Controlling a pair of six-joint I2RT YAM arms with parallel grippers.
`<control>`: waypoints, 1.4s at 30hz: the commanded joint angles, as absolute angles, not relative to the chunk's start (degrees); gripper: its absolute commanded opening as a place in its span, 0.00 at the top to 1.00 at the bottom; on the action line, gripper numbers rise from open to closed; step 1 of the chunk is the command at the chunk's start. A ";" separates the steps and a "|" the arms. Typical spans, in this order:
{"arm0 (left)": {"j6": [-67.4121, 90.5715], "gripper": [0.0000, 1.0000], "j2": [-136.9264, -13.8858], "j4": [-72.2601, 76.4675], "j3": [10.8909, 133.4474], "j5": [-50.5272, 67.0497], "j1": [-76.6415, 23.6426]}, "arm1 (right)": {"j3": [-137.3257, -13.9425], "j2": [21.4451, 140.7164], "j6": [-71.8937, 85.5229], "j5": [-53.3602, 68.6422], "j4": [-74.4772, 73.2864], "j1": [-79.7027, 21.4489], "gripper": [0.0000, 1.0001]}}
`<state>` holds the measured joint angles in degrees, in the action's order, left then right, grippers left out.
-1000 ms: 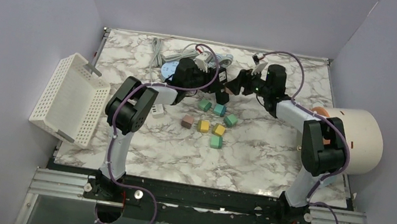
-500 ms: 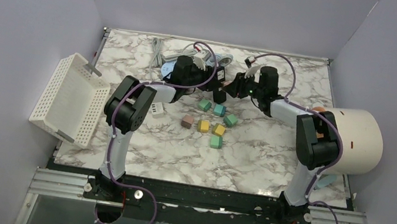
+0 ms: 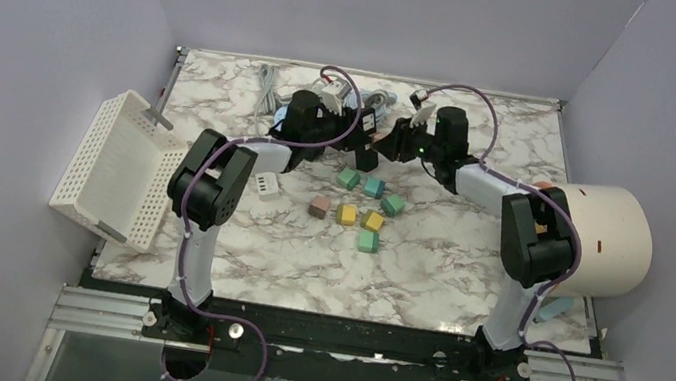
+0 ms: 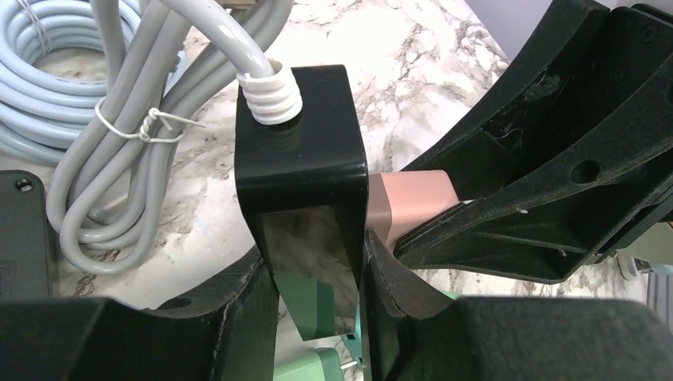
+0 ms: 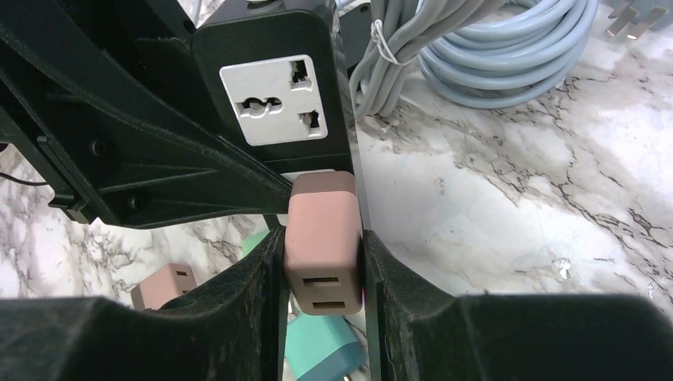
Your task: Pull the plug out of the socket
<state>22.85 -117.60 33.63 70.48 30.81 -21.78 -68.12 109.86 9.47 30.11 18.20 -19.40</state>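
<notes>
Both grips look made; only the pull is left. Near the far edge of the table (image 3: 464, 270), the left gripper (image 4: 317, 294) clamps the black socket strip (image 4: 298, 151). The right gripper (image 5: 324, 270) pinches the pink plug (image 5: 321, 230), which sits flush against the strip, apparently not yet out.

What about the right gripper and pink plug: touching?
Touching. Right wrist view: the right gripper clamps both sides of the pink plug, no gap.

The plug (image 5: 323, 238) is dusty pink, the socket (image 5: 274, 99) black with a white face. The desk (image 3: 444, 267) is white marble veined grey; the cable (image 5: 508, 48) pale blue-grey.
</notes>
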 commanded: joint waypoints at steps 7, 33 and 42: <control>19.25 1.00 -113.42 37.77 69.72 27.10 -16.72 | -68.18 106.22 14.38 38.99 18.07 -16.85 0.99; 15.17 1.00 -113.48 34.21 71.45 18.78 -14.68 | -73.06 103.32 -1.50 16.72 5.42 -27.17 0.99; 14.19 1.00 -112.33 32.96 70.97 18.18 -14.67 | -65.67 99.40 12.46 35.19 15.13 -15.65 0.99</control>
<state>16.91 -114.87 30.30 69.91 24.60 -16.05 -65.87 101.93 7.55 28.25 12.14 -20.45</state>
